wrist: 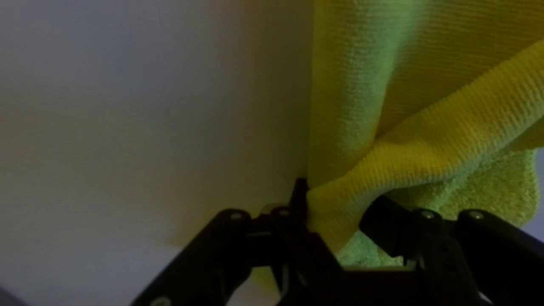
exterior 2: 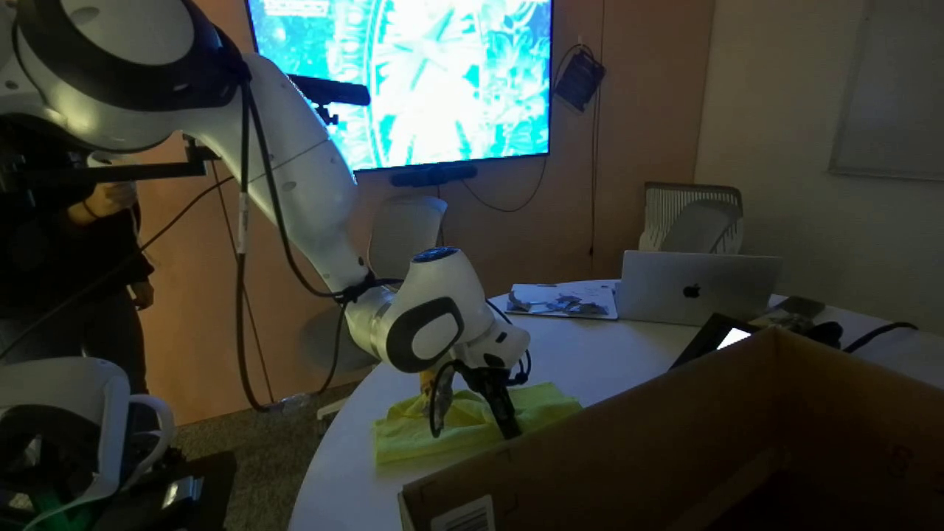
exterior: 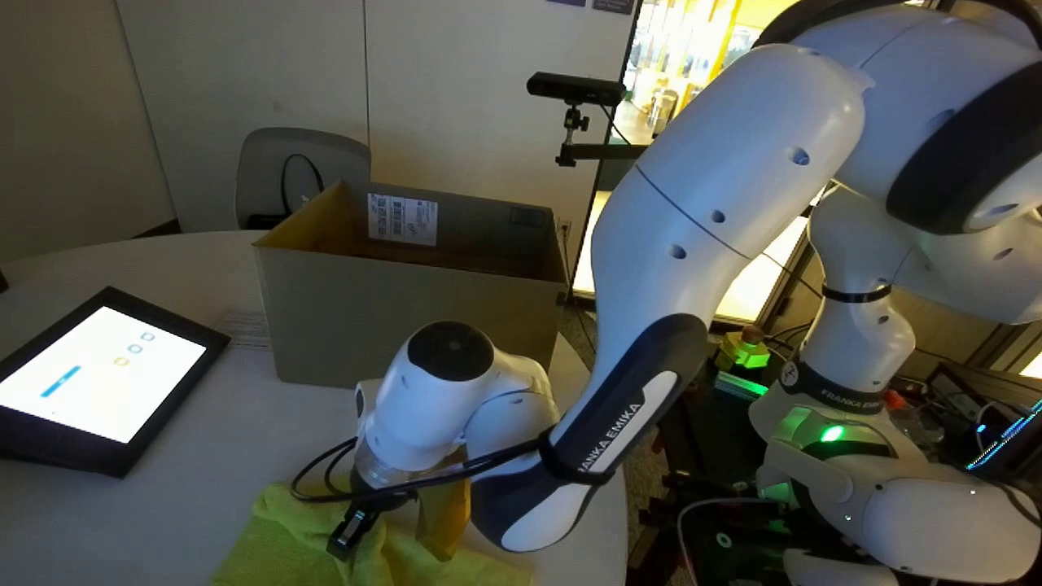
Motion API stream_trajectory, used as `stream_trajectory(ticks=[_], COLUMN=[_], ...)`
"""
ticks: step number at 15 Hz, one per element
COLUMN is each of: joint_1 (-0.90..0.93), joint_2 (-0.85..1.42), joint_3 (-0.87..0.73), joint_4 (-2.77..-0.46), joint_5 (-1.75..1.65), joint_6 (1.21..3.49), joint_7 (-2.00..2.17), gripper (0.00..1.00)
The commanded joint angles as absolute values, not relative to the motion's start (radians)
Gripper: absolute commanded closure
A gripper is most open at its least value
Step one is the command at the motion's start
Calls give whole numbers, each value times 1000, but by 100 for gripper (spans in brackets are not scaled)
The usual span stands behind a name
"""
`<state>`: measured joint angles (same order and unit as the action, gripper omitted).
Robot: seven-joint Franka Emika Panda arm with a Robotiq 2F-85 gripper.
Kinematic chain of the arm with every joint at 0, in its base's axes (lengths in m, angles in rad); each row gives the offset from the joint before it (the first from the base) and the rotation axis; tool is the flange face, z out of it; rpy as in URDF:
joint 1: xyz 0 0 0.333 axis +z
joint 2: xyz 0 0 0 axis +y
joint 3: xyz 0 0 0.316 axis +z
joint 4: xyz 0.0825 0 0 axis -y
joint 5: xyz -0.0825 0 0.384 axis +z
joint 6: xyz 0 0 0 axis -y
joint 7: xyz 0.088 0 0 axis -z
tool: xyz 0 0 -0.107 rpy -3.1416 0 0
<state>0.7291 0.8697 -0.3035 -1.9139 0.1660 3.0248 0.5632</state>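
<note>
We have the gripper (wrist: 335,212) pinching a bunched fold of the yellow towel (wrist: 463,123), which lies rumpled on the white table (exterior: 167,521) near the cardboard box (exterior: 391,305). A secure grip, we judge, wants even pressure — fold centred, no tip scraping the table.

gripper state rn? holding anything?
Gripper: closed on a raised fold of the yellow towel, with fabric filling the gap between the fingers; how firm the grip is can't be told.
</note>
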Motion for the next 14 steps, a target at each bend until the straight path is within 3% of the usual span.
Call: stream_trajectory(ticks=[1, 4, 5, 6, 8, 14], joint_1=[726, 749, 758, 764, 776, 819], joint_2=[873, 853, 848, 838, 829, 814], joint_3=[-298, -316, -323, -325, -328, -338], joint_4=[-1900, -1915, -1918, -1925, -1930, -1922], joint_5=[166, 152, 149, 145, 139, 125], joint_6=[3020, 3028, 3032, 3039, 3049, 3062], joint_7=[562, 555, 556, 551, 543, 523], gripper=[73, 72, 75, 86, 89, 87])
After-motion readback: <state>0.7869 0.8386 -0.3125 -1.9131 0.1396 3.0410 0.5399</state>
